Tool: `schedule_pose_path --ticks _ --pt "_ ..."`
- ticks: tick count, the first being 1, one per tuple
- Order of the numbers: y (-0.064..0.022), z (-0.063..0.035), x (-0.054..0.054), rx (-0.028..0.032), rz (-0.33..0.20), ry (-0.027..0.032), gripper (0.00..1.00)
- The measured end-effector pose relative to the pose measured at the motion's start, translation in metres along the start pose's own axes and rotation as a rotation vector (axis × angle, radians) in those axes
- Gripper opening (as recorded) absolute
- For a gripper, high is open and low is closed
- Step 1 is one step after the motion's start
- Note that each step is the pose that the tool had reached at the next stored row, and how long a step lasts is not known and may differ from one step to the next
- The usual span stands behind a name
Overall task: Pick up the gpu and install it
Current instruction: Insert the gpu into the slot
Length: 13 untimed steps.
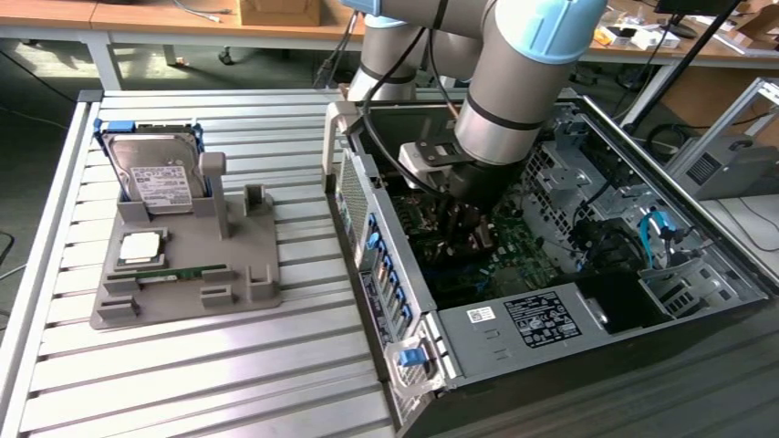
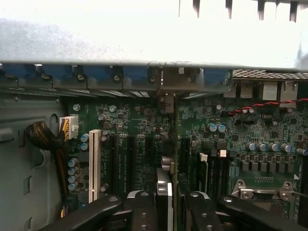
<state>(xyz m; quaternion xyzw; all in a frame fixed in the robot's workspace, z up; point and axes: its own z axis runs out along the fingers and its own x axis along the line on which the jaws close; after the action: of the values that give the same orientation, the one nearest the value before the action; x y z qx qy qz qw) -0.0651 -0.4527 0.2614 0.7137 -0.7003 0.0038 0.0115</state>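
Risk, left to right across the green motherboard [image 2: 139, 139]: the white expansion slot [image 2: 95, 166] and black slots stand close together, so a slight tilt could seat the card's edge off its slot or jam its bracket against the grey rear wall [image 2: 96, 48]. My black claw [image 2: 165, 202], inside the open grey computer case [image 1: 487, 338], clamps the gpu [image 2: 166, 159]: thin dark card, edge-on, upright, silvery bracket end near the rear wall.

Arm [image 1: 512, 100] deep inside open computer case [image 1: 681, 301]
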Motion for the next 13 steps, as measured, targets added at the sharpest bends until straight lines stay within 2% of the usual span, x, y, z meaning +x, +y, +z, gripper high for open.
schedule_pose_path --ticks 13 --pt "-0.0001 0.0029 -0.0018 -0.0008 0.003 0.001 0.27"
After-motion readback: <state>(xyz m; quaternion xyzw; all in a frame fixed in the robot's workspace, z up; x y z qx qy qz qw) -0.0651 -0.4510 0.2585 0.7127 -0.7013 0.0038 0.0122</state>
